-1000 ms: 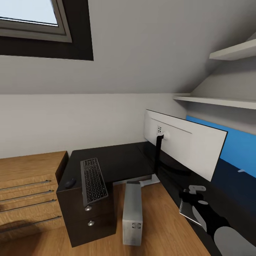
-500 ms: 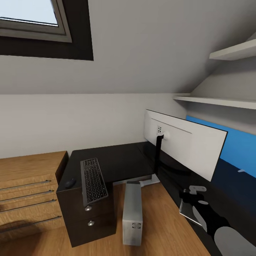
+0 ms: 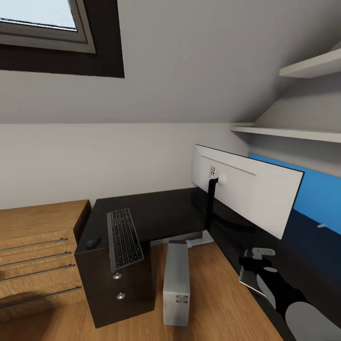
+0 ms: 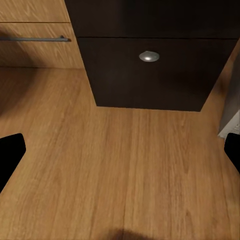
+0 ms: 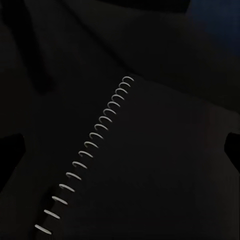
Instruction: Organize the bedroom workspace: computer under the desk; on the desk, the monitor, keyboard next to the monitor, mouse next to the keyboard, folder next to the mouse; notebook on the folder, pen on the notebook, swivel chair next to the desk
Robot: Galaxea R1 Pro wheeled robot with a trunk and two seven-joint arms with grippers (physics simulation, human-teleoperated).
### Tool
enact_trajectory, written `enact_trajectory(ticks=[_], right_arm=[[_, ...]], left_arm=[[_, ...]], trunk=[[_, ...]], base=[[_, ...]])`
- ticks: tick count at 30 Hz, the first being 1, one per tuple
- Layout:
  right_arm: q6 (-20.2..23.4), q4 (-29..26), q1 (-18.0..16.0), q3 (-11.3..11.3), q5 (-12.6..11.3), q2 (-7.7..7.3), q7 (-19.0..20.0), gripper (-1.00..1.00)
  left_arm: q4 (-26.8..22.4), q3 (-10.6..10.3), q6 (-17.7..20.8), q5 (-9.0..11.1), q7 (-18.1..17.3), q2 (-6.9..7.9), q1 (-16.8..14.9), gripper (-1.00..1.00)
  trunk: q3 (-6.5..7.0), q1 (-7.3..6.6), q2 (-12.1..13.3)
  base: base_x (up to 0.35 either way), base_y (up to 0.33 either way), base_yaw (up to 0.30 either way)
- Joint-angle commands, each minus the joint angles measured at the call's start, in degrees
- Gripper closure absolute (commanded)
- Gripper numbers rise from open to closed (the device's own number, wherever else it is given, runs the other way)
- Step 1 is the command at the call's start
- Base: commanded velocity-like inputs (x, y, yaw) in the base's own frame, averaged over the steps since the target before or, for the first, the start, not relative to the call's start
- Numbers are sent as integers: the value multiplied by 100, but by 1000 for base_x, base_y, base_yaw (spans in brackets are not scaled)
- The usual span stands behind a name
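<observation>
The glossy black desk [image 3: 161, 215] carries the black keyboard [image 3: 124, 239] on its left wing, with the small black mouse [image 3: 93, 242] beside it. The monitor [image 3: 246, 189] stands on the desk, its white back toward me. The grey-white computer [image 3: 176, 284] stands on the floor in the desk's inner corner. My right gripper [image 3: 253, 260] hovers open over the spiral-bound notebook [image 3: 245, 278], whose wire spine [image 5: 95, 145] lies between the spread fingers [image 5: 11, 150]. My left gripper [image 4: 120, 150] is open, low over the wood floor before a desk drawer knob [image 4: 149, 56]. Folder, pen and swivel chair are out of view.
A light wood cabinet [image 3: 38, 246] with bar handles adjoins the desk's left end. White shelves [image 3: 293, 135] hang at the upper right under the sloped ceiling. A bright blue surface [image 3: 317, 194] shows behind the monitor; I cannot tell what it is. Wood floor [image 4: 120, 190] stretches in front of the drawers.
The whole head picture has shifted slightly, so the camera moved a little. The desk's things stay where they were, and the right gripper remains over the notebook.
</observation>
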Motion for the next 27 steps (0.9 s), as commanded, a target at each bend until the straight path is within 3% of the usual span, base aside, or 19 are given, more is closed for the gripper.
enact_trajectory(ticks=[1,24,27], right_arm=[[31,-12,-1,27,-58,-4,-29,-100],[37,-12,-1,34,-58,-1,-29,-100],[37,-14,-1,34,-58,-3,-29,-100]], left_arm=[[1,-47,-34,58,32,5,-7,-100],[1,-44,-43,53,22,4,-7,-100],[1,-44,-43,54,22,4,-7,-100]], trunk=[[-25,23,-45],[-438,528,-968],[-438,528,-968]], base=[[0,0,0],[0,0,0],[0,0,0]])
